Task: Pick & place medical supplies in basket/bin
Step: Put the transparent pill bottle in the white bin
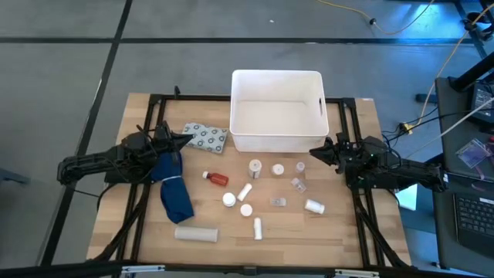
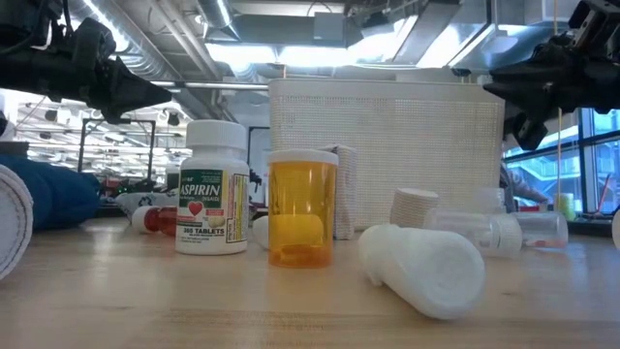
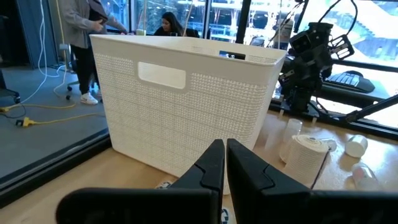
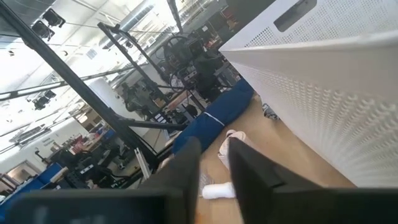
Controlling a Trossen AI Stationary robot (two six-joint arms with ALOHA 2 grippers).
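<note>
1. Wooden tabletop (image 1: 147,239): white basket (image 1: 276,85) at far edge, medical supplies (image 1: 255,185) scattered mid-table, none binned.
2. Left gripper (image 1: 187,138) clenched, empty, by blister pack (image 1: 205,137).
3. Right gripper (image 1: 313,152) slightly parted, empty, nearer the bottles; reach toward centre.

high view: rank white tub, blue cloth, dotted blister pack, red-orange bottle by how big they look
1. white tub
2. blue cloth
3. dotted blister pack
4. red-orange bottle
The overhead camera sees all four from about equally far, so this order seems reliable.
</note>
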